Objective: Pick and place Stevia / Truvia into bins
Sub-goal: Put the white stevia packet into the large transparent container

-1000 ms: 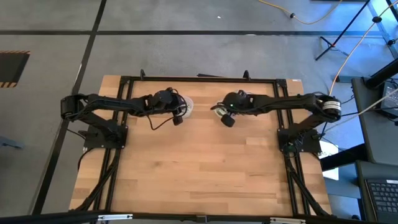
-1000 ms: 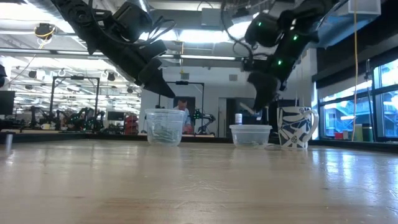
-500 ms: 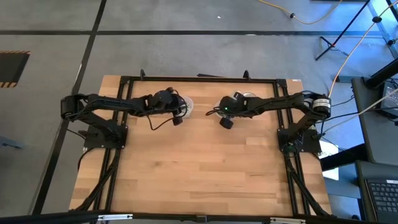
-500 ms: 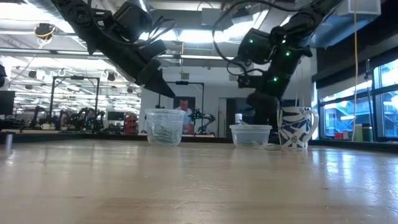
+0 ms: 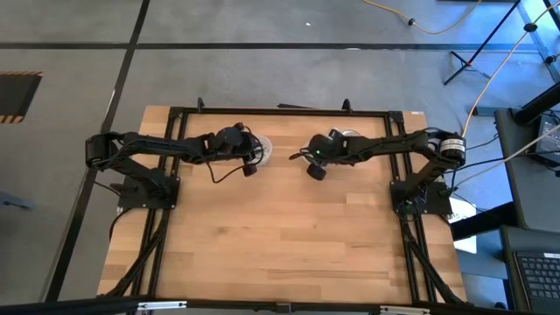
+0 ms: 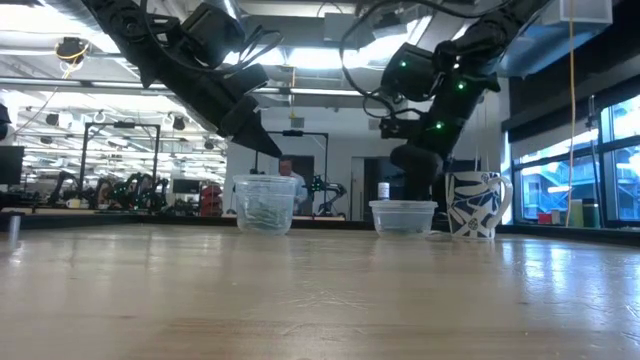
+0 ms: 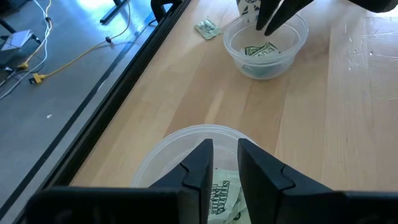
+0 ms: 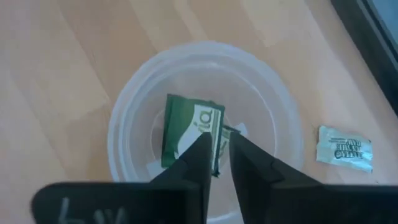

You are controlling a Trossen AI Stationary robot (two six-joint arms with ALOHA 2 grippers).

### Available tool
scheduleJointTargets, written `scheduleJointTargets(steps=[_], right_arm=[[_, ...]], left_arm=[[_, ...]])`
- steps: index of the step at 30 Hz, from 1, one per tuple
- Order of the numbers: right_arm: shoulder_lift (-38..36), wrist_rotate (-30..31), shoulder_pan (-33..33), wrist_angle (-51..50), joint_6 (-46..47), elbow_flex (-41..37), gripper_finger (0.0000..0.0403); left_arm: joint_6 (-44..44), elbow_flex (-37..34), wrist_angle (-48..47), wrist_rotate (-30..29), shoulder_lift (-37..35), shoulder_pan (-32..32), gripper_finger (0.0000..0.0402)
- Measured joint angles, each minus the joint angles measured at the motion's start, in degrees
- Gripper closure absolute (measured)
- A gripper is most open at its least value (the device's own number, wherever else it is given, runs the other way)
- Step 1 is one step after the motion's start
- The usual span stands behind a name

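While the right hand (image 8: 216, 155) hangs directly over the shallow cup (image 8: 124, 124), its fingers nearly together with only a thin slit between them and gripping nothing, a green and white sachet (image 8: 186, 134) lies flat on that cup's floor just below the fingertips. Another sachet (image 8: 344, 148) rests on the bench (image 8: 56, 68) beside it. Fingers narrowly parted and empty, the left hand (image 7: 225, 155) hovers above the taller cup (image 7: 155, 158) holding sachets (image 7: 222, 194).

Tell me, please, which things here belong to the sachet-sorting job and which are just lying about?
Job:
- left cup, sachets inside
- right cup, holding a green sachet
- loose sachet on the table beside it
- left tool, right tool

Lying about:
- patterned mug
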Motion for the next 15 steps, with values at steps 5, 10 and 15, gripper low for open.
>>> scheduleJointTargets(steps=[5, 10, 15], right_arm=[[-1.2, 0.0, 0.0, -6.1, 1.0, 4.1, 0.0317], [-2.4, -0.1, -1.3, -23.2, 7.7, 16.1, 0.0279], [-2.6, -0.1, -5.9, -35.4, 9.4, 29.0, 0.0250]], left_arm=[[0.0, 0.0, 0.0, 0.0, 0.0, 0.0, 0.0333], [0.0, 0.0, 0.0, 0.0, 0.0, 0.0, 0.0331], [-0.1, 0.0, 0.0, 1.4, 0.0, 0.0, 0.0329]])
